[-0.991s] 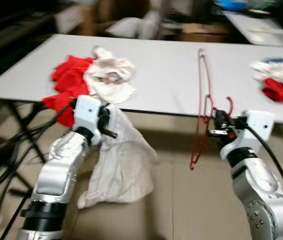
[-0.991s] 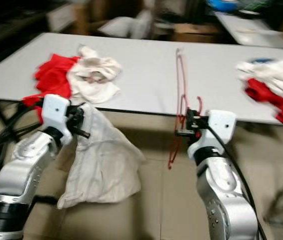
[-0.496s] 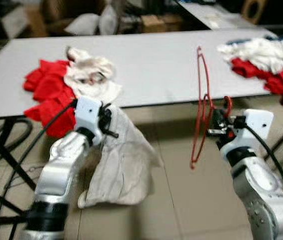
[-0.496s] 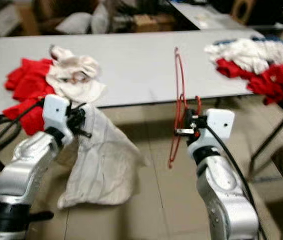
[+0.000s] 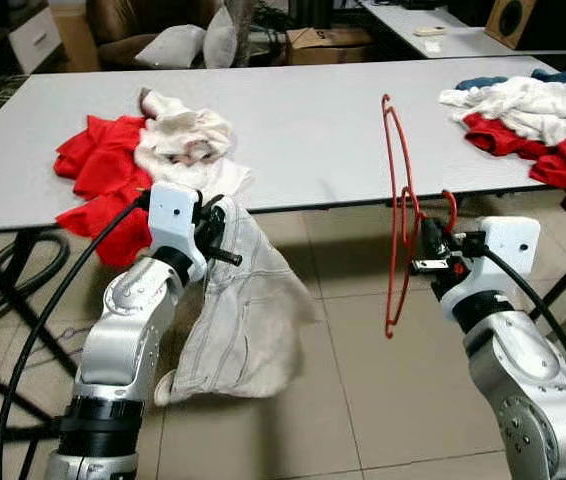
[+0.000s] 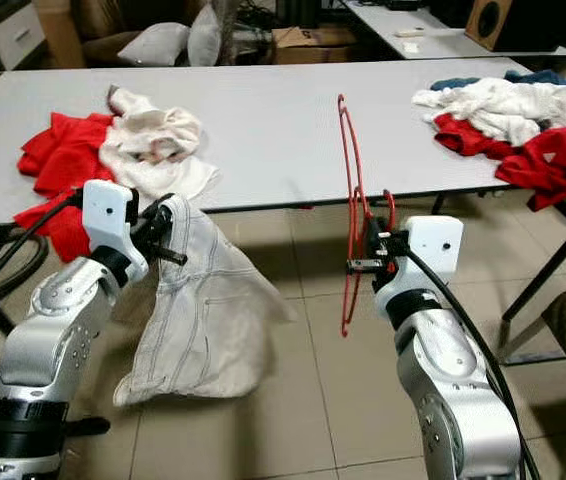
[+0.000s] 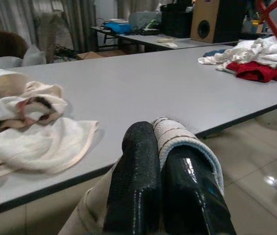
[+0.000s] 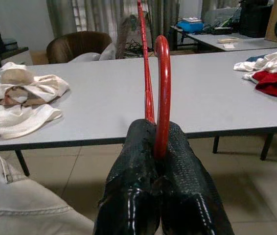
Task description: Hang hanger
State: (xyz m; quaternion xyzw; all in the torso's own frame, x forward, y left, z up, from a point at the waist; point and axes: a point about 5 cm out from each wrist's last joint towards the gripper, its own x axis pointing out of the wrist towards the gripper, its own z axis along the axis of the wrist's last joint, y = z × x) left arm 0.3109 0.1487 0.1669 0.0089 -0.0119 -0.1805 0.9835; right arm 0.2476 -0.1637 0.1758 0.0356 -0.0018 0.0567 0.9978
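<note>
Gripping the red hanger [image 5: 396, 215] at its neck, the right gripper [image 5: 426, 252] holds it upright at four o'clock, before the table [image 5: 303, 120]. The left gripper [image 5: 215, 228], at eight o'clock, is clamped on a pale garment [image 5: 238, 315] that droops floorward. The thin wire could twist between the fingers [image 8: 182, 161], or the dangling cloth could snag and slip free.

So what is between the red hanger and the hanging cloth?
Only bare tiled floor, seen in both eye views, separates the red hanger from the cloth.
</note>
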